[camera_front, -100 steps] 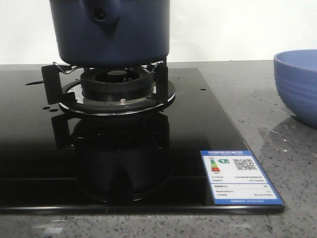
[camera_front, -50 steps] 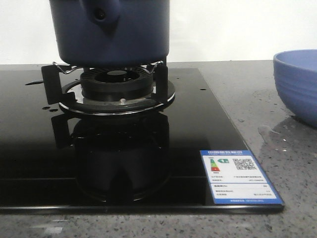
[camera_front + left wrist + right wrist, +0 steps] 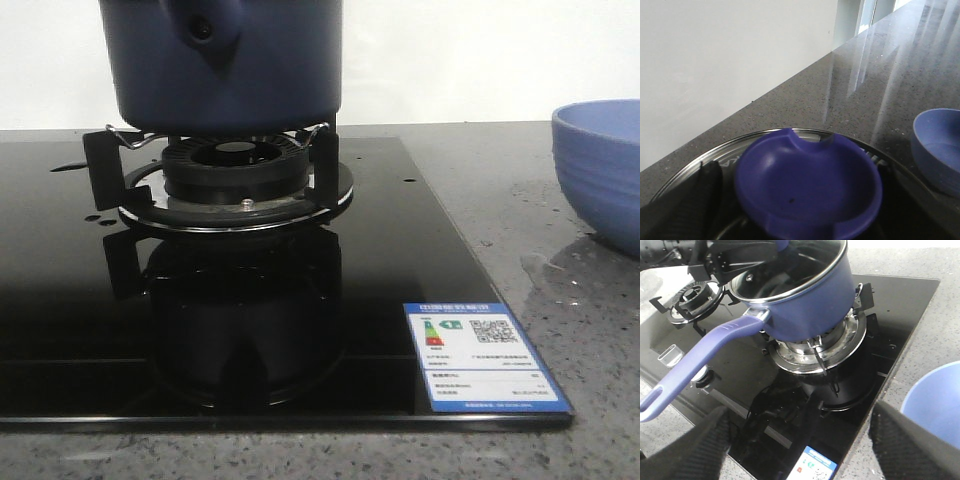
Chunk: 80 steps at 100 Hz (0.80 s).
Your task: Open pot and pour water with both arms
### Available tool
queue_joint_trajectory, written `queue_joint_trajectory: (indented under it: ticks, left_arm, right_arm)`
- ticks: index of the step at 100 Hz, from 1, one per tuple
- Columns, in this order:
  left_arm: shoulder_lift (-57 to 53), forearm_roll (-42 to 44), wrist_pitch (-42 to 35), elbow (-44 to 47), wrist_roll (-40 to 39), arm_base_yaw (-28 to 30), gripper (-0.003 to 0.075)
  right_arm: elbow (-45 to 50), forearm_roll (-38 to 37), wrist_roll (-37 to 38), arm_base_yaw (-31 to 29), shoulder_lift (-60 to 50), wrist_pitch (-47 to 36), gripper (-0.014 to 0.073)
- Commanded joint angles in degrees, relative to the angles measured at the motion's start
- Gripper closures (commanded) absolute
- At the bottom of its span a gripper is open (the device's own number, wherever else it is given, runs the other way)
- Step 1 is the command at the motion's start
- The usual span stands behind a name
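Observation:
The dark navy pot (image 3: 230,60) stands on the right burner (image 3: 235,180), its handle stub (image 3: 205,30) facing me. The right wrist view shows the pot (image 3: 810,300) with its long handle (image 3: 700,355) and the glass lid (image 3: 790,265) resting on it. My left gripper (image 3: 797,200) is open and straddles the lid's blue knob (image 3: 807,185); a narrow gap shows beside one finger (image 3: 707,195). My right gripper (image 3: 800,450) is open and holds nothing, over the stove's front edge near the label (image 3: 815,467). A thin wet patch of water (image 3: 545,265) lies by the bowl.
A periwinkle bowl (image 3: 600,170) stands on the speckled counter to the right of the black glass stove (image 3: 400,260); it also shows as the bowl (image 3: 935,410) beside my right fingers. A second burner (image 3: 692,297) lies beyond the pot. Small drops (image 3: 95,217) dot the glass.

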Motion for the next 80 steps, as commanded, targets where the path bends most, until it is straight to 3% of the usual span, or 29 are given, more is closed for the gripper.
queue_joint_trajectory:
  ticks: [1, 31, 64, 80]
  left_arm:
    - [-1.9, -4.2, 1.9, -1.9, 0.2, 0.1, 0.0245]
    - [-1.9, -7.9, 3.6, -1.9, 0.2, 0.1, 0.0475]
    - [-8.2, -8.7, 2.6, -3.4, -0.4, 2.8, 0.0478]
    - [-15.2, -6.4, -2.3, -2.8, -5.6, 7.0, 0.0472]
  right_arm:
    - [-1.5, 2.2, -0.7, 0.1, 0.4, -2.0, 0.0072]
    - [-1.2, 1.9, -0.7, 0.1, 0.4, -2.5, 0.0072]
    - [-1.2, 1.9, -0.7, 0.1, 0.4, -3.3, 0.0072]
    - [-1.2, 1.9, -0.7, 0.1, 0.4, -4.4, 0.0072]
